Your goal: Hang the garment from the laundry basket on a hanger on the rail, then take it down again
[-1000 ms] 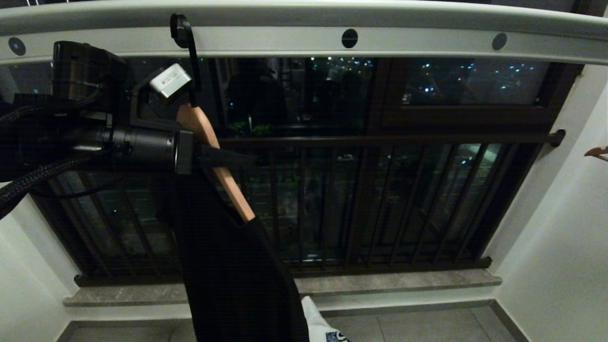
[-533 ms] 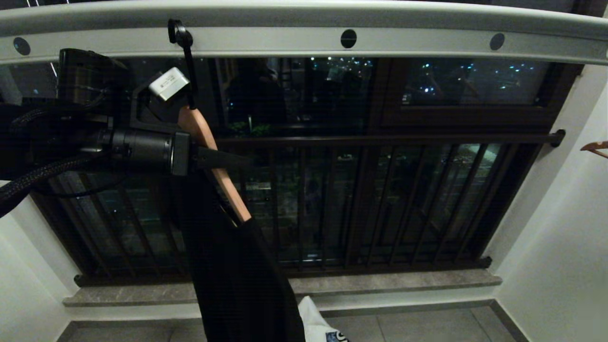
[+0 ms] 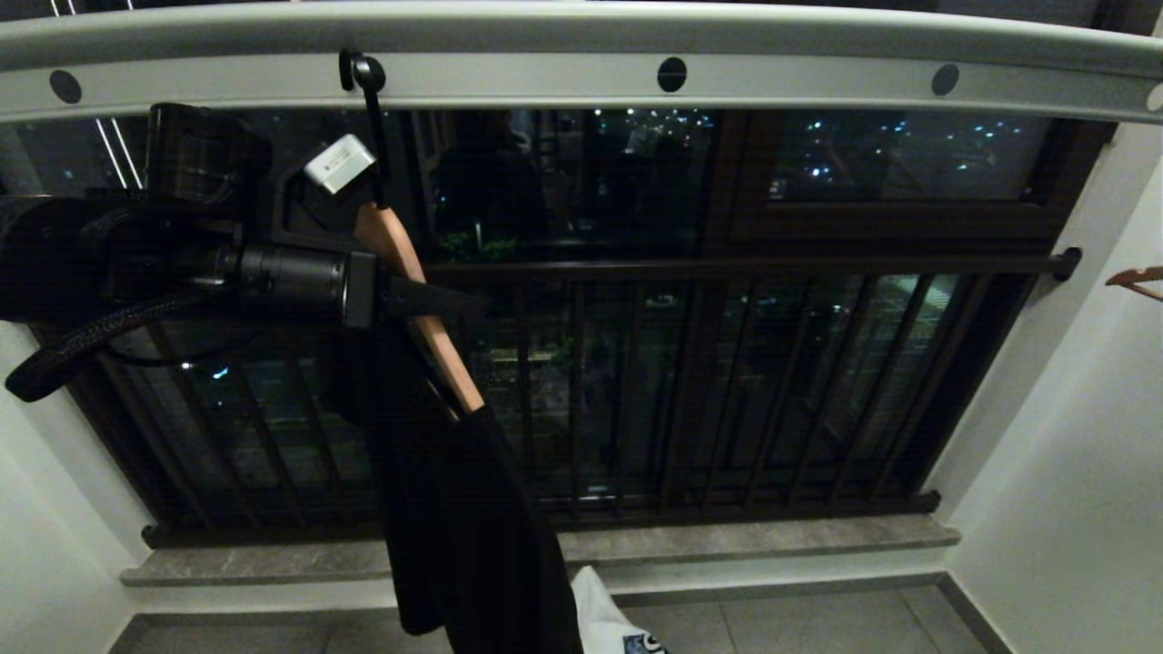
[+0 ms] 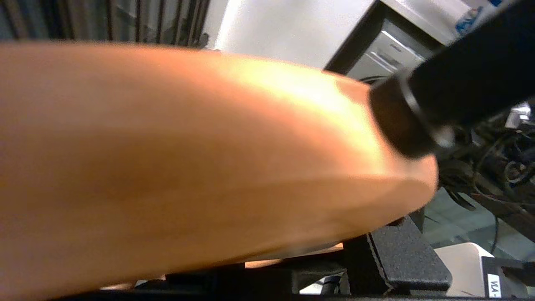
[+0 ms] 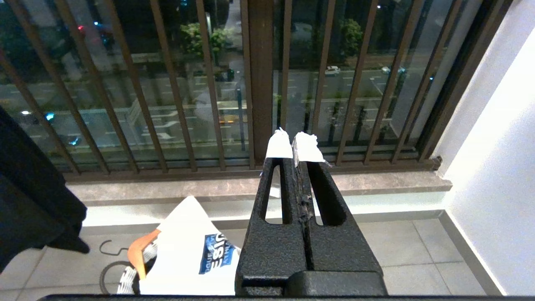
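Up at the rail my left gripper is clamped part-way shut across the sloping wooden shoulder of the hanger, whose black hook sits at one of the round holes in the rail's face; whether it bears weight there or only touches, I cannot tell. From the wood the garment hangs long, dark and limp toward the floor; it looks light and soft, so it should swing and slide with any jolt, and the smooth varnished wood gives it little to cling to. The hanger itself is stiff and the right place to hold, close under the hook where I have it, since a grip on the cloth alone would likely just pull it off the arm; the left wrist view shows little but that orange wood filling the frame against my lower pad. My right gripper is parked low with its white-tipped fingers pressed together on nothing, pointing at the window bars; below it on the tiles lies a white cloth with a blue print beside another hanger; the laundry basket I cannot make out.
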